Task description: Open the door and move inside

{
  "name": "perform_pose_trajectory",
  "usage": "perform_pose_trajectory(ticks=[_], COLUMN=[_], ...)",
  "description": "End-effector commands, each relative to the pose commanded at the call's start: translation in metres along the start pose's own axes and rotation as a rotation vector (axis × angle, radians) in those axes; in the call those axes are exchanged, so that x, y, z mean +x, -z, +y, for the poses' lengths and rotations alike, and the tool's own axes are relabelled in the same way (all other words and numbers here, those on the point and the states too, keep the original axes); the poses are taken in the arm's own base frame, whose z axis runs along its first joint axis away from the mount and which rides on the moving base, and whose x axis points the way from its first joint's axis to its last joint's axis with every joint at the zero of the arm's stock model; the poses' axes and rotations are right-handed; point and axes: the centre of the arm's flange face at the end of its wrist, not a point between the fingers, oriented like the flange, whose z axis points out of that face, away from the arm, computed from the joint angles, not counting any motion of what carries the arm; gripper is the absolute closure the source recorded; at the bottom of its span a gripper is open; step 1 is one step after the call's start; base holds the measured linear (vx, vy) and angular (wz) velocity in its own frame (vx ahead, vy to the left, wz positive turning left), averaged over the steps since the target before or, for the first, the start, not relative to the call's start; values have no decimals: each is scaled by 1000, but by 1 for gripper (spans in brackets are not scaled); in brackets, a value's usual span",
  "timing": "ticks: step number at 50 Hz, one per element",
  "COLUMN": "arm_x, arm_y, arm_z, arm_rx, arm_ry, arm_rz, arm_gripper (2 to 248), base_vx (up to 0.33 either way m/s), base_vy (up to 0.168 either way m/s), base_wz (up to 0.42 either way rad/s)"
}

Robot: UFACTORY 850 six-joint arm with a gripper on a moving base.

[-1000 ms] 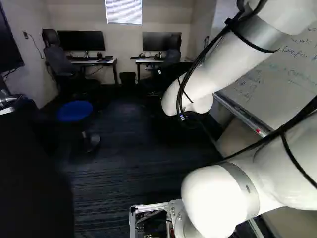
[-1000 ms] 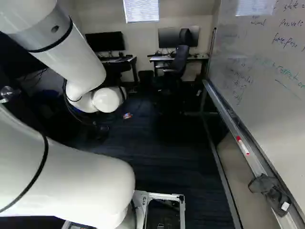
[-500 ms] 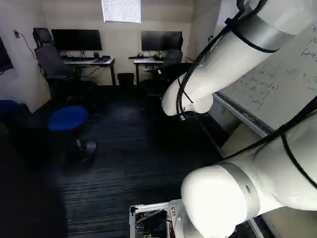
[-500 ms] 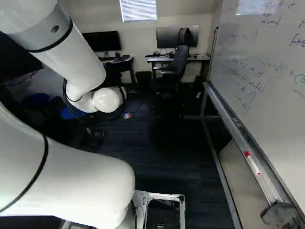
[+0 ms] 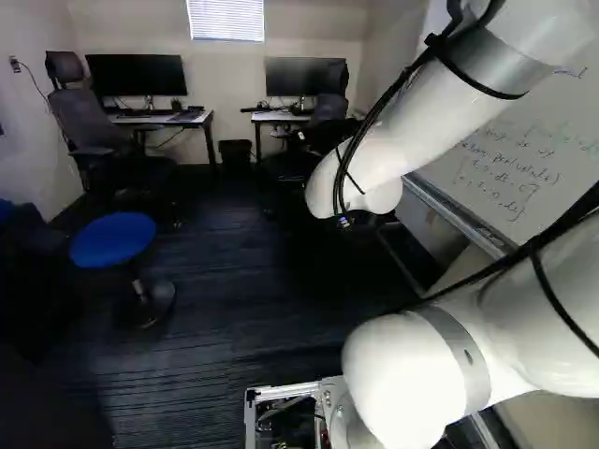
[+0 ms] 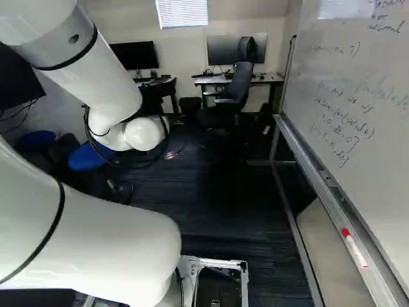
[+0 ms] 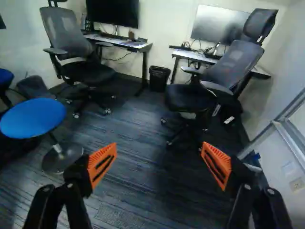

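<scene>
The base (image 6: 245, 283) has moved ahead: the blue stool (image 5: 112, 239) now sits nearer at the left base view's left, the marker (image 6: 355, 249) lower at the right base view's lower right. The fingers (image 7: 102, 164) are spread, pinching nothing. No door shows, so it is probably already passed, leaving only driving inward.

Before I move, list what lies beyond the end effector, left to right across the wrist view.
Nearer blue stool → left office chair → black monitor → trash bin → right office chair → metal frame
</scene>
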Motion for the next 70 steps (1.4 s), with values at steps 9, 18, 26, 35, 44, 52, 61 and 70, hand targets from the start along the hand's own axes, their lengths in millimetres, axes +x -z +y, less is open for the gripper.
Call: perform_pose_trajectory(ticks=[9, 18, 26, 35, 44, 52, 61, 70], arm_x=[0, 0, 0, 0, 0, 0, 0, 0], arm_y=[0, 0, 0, 0, 0, 0, 0, 0], arm_z=[0, 0, 0, 0, 0, 0, 0, 0], arm_rx=[0, 0, 0, 0, 0, 0, 0, 0], arm_ry=[0, 0, 0, 0, 0, 0, 0, 0], arm_rz=[0, 0, 0, 0, 0, 0, 0, 0], arm_gripper=[3, 3, 3, 3, 3, 3, 3, 3], base_vx=[210, 204, 202, 198, 197, 186, 183, 183], base_vy=[4, 1, 3, 2, -3, -2, 1, 0], base_wz=[-6, -5, -3, -10, -7, -8, -15, -19])
